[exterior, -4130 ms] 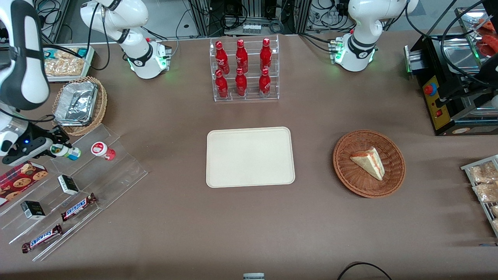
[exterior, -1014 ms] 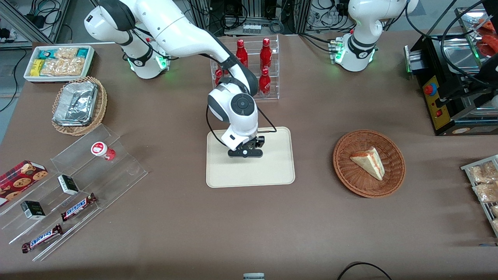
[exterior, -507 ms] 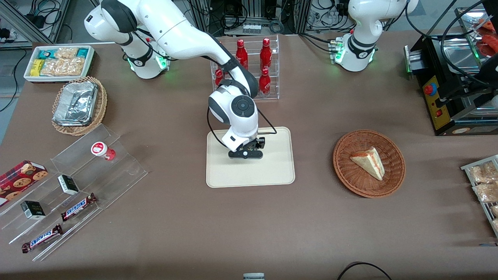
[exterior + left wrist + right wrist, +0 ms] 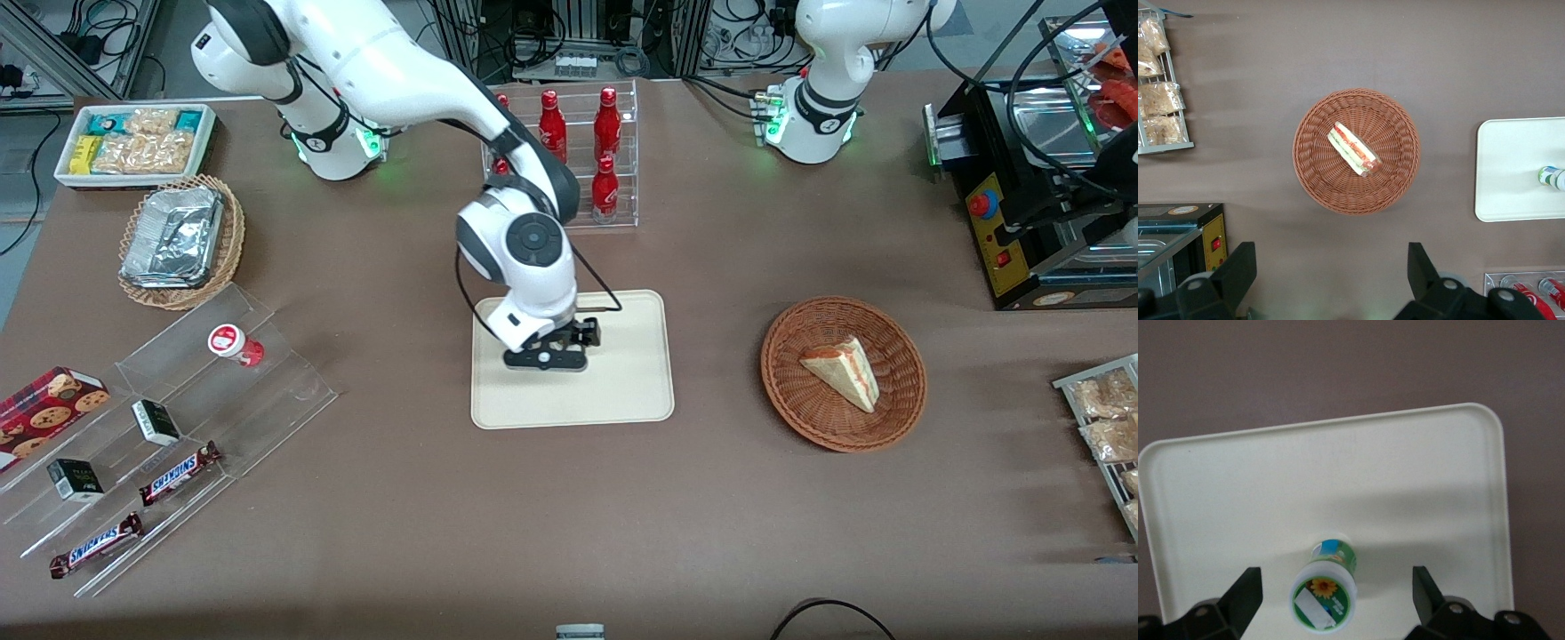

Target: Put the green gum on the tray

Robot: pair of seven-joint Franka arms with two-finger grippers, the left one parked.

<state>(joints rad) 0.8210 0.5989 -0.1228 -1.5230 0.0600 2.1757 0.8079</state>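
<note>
Now the green gum [image 4: 1323, 595] stands upright, lid up, on the tray [image 4: 1418, 487], freed from the claw [image 4: 1331, 603], whose fingers are spread; the arm has lifted slightly.

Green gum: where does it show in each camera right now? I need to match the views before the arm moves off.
Front view: not visible; the gripper and wrist cover the spot on the tray.
Left wrist view: the green gum lies on the tray.
Right wrist view: it stands on the tray between the gripper's open fingers, untouched.
Shared landmark: the tray.
</note>
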